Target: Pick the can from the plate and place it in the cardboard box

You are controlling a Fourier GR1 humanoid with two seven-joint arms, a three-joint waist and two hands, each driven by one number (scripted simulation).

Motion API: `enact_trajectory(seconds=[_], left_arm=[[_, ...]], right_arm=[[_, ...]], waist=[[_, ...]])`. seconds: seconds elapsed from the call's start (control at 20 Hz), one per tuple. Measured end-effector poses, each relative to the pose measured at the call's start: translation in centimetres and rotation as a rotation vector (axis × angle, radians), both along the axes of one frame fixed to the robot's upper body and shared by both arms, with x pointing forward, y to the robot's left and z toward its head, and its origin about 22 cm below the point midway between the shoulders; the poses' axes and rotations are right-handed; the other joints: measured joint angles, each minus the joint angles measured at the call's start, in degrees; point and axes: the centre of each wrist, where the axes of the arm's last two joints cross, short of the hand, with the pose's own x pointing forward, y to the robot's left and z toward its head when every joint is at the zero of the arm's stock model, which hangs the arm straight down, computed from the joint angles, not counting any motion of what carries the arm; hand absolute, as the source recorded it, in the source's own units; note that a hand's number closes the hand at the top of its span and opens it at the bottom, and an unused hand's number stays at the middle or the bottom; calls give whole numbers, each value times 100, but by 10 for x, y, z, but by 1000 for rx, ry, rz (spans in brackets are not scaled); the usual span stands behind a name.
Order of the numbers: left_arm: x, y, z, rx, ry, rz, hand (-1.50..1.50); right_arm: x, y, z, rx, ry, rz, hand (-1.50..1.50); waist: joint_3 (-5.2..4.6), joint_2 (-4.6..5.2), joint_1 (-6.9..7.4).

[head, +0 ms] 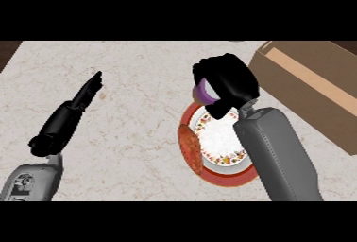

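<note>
Now the right robot hand [226,80] grips the can [204,92] at the plate's [223,137] 12 o'clock, box [307,90] at 2, left robot hand [66,118] open w/ straight fingers.

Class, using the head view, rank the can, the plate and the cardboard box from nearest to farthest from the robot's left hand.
Measured from the left hand:
1. Plate, centre-right, its left rim closest.
2. Can, purple, inside the right hand, just above the plate; close to the plate's rank.
3. Cardboard box, far right.

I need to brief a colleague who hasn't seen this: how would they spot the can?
Find the cardboard box at the counter's right. Left of it lies a floral plate; above its top edge the right hand curls round the can, the only purple thing.
</note>
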Motion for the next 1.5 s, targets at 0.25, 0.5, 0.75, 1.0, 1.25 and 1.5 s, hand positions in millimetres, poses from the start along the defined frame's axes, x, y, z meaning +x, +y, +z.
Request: enact_trajectory(seconds=[0.25,0.5,0.75,1.0,1.25,1.5], left_arm=[[-4,4,0,5,2,9,0],[-2,8,2,2,2,3,0],[2,6,2,4,-2,-6,0],[5,6,11,1,-5,-12,0],[4,3,13,2,-12,-18,0],[3,2,14,-2,-13,-23,0]], right_arm=[[-2,-16,44,167,-93,-190,150],[9,-47,74,300,-144,-394,150],[24,-101,91,370,-170,-538,150],[48,-150,98,338,-175,-635,150],[62,-196,91,219,-32,-687,150],[66,-241,77,144,165,-707,150]], waist=[[2,-11,-24],[2,9,6],[4,25,22],[4,43,79],[3,51,103],[5,61,128]])
